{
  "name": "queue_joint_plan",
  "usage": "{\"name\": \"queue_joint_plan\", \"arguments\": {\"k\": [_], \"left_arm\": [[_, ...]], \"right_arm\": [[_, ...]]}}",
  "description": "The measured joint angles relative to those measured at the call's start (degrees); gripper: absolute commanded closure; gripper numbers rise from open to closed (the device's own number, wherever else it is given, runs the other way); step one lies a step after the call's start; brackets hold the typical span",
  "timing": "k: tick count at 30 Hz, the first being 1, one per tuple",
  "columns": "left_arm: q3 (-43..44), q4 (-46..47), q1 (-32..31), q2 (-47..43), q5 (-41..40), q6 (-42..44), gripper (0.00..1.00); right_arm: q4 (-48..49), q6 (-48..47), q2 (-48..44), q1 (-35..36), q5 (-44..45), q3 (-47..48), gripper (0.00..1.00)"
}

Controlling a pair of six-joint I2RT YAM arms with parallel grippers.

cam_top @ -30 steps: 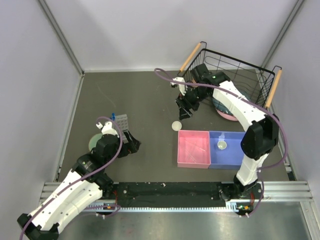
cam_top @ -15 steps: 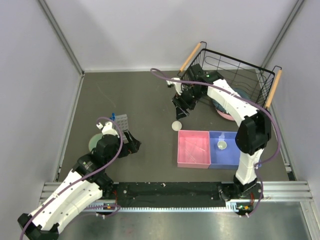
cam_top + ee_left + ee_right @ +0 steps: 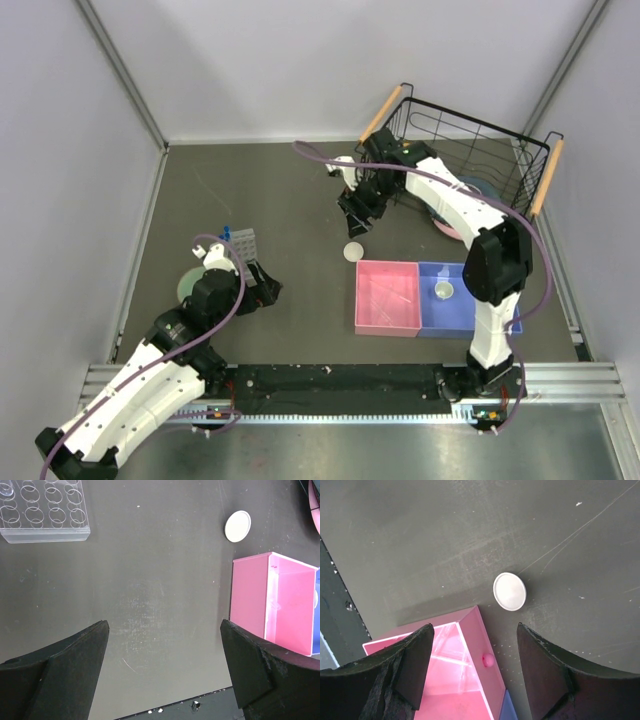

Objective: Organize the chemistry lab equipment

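A small round white dish [image 3: 352, 251] lies on the dark table just off the far left corner of the pink bin [image 3: 387, 297]. My right gripper [image 3: 356, 222] hovers above it, open and holding nothing. In the right wrist view the dish [image 3: 509, 591] lies beyond my right gripper [image 3: 475, 626], with the pink bin [image 3: 480, 630] under the fingers. Thin clear pipettes [image 3: 451, 657] lie inside that bin. A second white dish [image 3: 443, 290] sits in the blue bin [image 3: 470, 310]. The clear tube rack [image 3: 241, 243] holds a blue-capped tube [image 3: 227, 231]. My left gripper [image 3: 266, 288] rests open beside the rack [image 3: 45, 510].
A black wire basket [image 3: 470, 130] with wooden handles stands at the back right, holding teal and pink plates [image 3: 452, 228]. A pale green bowl [image 3: 186, 285] sits left of my left arm. White walls close in the table on three sides.
My right arm has swung left, away from the basket, carrying its open gripper further out over the table above the loose white dish. The left arm has not moved.
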Motion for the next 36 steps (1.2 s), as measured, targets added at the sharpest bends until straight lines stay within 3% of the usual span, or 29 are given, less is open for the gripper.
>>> {"name": "queue_joint_plan", "arguments": {"k": [21,27,36], "left_arm": [[0.0,-0.04,0.0,-0.66,0.2,0.07,0.01],[-0.37,-0.04,0.02,-0.68,0.44,0.04,0.01],[-0.57,-0.04,0.04,-1.42,0.98,0.04,0.01]], "right_arm": [[2.75,-1.88,13.86,3.41,14.47,4.7,0.32],[2.69,-3.96,15.69,3.41,14.49,4.57,0.35],[2.27,-5.14,17.7,3.41,11.67,4.57,0.46]]}}
